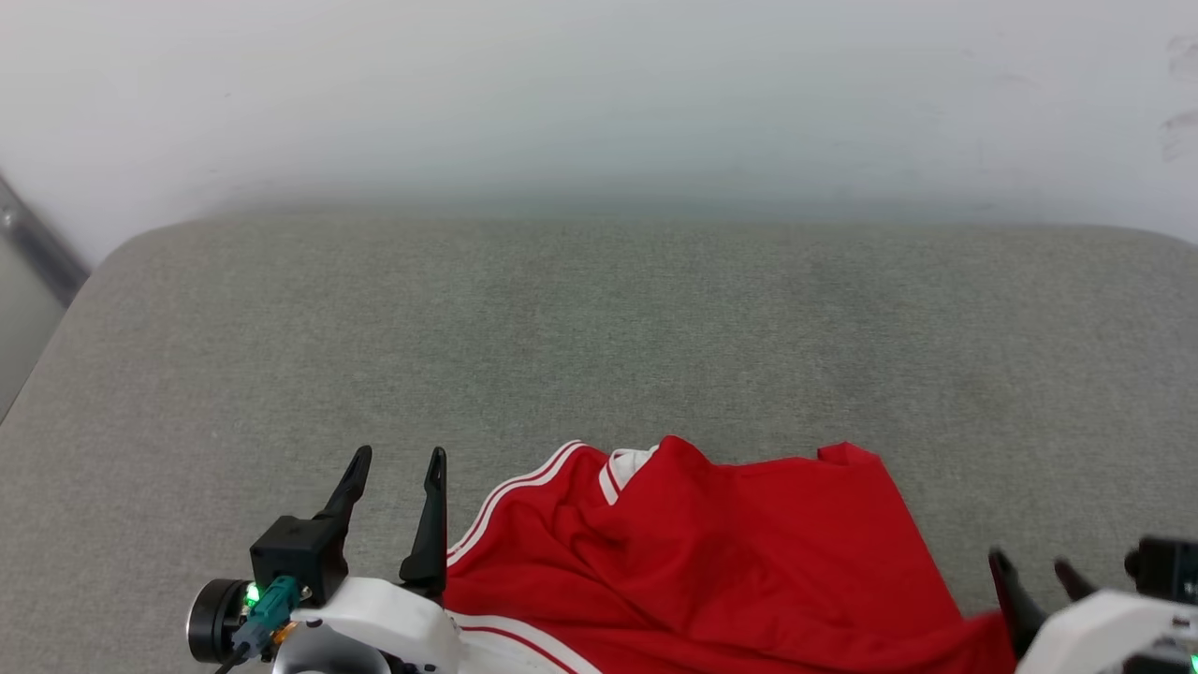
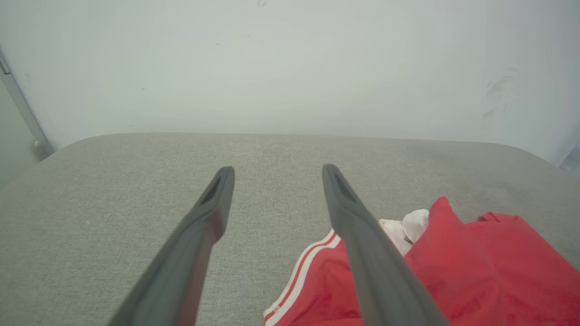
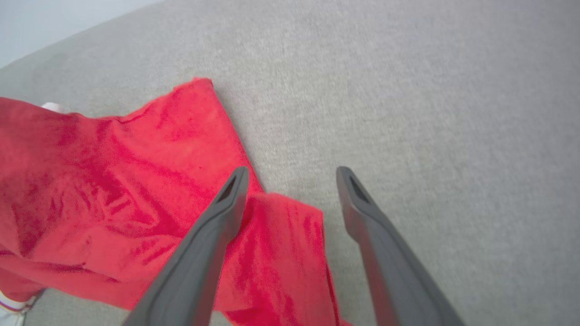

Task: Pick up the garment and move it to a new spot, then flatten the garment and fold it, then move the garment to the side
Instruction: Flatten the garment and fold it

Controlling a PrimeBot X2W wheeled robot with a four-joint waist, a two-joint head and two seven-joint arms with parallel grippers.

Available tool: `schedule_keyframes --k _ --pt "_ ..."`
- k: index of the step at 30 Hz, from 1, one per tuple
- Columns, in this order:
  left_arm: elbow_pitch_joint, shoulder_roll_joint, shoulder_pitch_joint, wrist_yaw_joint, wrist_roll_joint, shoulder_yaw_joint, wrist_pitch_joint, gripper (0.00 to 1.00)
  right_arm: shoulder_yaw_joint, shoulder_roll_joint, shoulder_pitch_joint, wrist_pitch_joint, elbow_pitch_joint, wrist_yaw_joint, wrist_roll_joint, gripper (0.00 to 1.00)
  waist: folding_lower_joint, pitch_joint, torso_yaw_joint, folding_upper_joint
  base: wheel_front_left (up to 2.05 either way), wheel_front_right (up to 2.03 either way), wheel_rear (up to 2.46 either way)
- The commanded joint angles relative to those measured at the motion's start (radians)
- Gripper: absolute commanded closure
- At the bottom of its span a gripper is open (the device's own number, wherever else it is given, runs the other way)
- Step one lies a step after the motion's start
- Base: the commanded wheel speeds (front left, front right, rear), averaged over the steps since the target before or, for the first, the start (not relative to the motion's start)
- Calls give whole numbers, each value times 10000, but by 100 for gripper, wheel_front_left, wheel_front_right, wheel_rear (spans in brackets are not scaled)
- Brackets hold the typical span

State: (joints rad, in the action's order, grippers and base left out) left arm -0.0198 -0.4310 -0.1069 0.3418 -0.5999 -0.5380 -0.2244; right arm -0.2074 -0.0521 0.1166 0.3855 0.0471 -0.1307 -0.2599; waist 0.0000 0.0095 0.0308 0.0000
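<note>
While your left gripper and right gripper sit wide open at either end of the crumpled red jersey on the grey cushion's near edge, pinching just one loose layer could bunch it worse imo.

Cushion: spans the head view from left to right; wall directly behind its far edge; rail beside its far left corner

Shirt: on the cushion, at the near edge, right of centre; bare cushion behind it and to both sides

Left gripper: near left, just beside the shirt's left edge, over bare cushion, fingers pointing toward the wall

Right gripper: near right, at the shirt's right corner; a flap of shirt lies beneath and between its fingers

Shirt sits between the two grippers
</note>
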Motion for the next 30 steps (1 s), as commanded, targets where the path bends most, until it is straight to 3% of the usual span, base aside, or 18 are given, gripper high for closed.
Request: schedule_keyframes --k 1,7,16,25,26,28,30 --pt "12 11 -100 -32 26 10 -44 0 124 29 -386 -274 -42 1 68 0 0 33 83 0 0 0 0" --pt "106 97 -443 -143 136 -80 -92 0 1331 -609 -2370 -99 742 1 43 0 0 493 520 0 0 0 0" --pt "2 407 -1338 -523 332 -245 -196 0 4199 -2301 -5191 2889 3308 1 -996 0 0 1513 1628 0 0 0 0" --pt "-361 732 -1659 -773 383 -182 -344 0 5674 -2543 -6049 4885 5566 4 -1801 0 0 1938 2011 0 0 0 0" --pt "-397 756 -1657 -766 386 -165 -340 0 5758 -2551 -6034 5059 5763 4 -1886 39 0 1938 2001 0 0 0 0" --pt "-471 771 -1589 -748 394 -115 -355 0 5853 -2473 -6062 5154 5912 4 -2120 98 0 1891 1920 0 0 0 0" --pt "-520 766 -1488 -717 403 -56 -363 0 5835 -2549 -6252 4891 5842 3 -2183 100 0 1813 1783 0 0 0 0"
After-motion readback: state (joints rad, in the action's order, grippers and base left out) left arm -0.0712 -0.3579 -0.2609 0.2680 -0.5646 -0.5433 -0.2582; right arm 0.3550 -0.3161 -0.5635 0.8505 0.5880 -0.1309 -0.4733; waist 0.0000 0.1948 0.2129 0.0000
